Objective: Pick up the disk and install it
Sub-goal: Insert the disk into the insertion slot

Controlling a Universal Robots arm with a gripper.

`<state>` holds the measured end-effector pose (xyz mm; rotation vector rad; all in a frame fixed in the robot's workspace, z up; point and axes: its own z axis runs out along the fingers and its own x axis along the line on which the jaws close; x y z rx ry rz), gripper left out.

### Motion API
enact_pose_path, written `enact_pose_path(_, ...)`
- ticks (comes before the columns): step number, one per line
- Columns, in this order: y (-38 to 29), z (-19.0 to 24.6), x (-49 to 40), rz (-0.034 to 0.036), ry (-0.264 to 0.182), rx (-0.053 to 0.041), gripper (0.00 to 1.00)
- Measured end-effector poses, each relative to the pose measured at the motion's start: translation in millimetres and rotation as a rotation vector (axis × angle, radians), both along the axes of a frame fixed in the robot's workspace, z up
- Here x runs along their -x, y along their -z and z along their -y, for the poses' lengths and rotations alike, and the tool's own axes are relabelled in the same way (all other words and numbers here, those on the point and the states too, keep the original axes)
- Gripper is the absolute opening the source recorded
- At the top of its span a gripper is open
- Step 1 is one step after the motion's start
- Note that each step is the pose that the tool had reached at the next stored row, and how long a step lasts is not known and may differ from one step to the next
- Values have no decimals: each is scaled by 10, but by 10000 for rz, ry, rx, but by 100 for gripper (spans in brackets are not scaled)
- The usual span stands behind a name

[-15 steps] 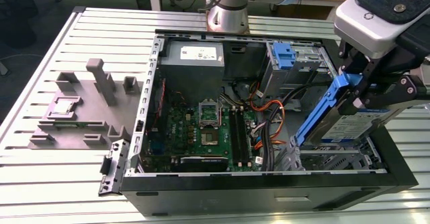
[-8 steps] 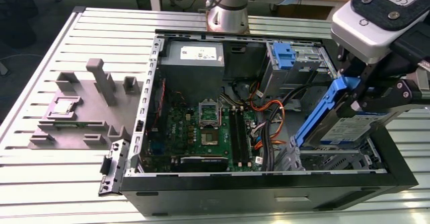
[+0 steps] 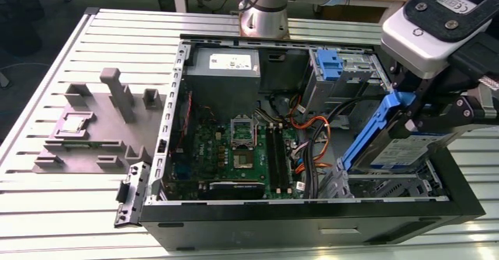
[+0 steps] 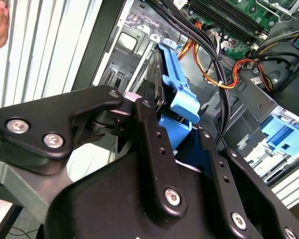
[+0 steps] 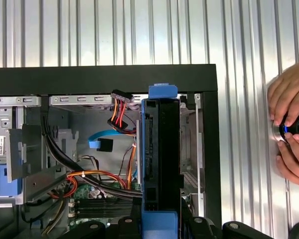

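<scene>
One ribbed aluminium table (image 3: 70, 213) carries an open black computer case (image 3: 312, 225), with a flat green circuit board (image 3: 242, 149) inside it. Above the case's drive-bay corner, the black metal gripper (image 3: 431, 109) is clamped on the disk (image 3: 405, 149), a flat grey slab with blue plastic rails, tilted on edge. Beside the case, a person's hands (image 5: 289, 124) rest on the table.

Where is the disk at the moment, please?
The disk is held tilted in the gripper at the exterior view's right, above the drive cage of the open computer case.
</scene>
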<state>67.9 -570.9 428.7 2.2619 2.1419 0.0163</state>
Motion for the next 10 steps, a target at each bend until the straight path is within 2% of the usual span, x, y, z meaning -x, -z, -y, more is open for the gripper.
enact_pose_path(6,15,-2,0,0,5,-2,37)
enact_pose_path(10,15,-25,-1,1,39,1,37)
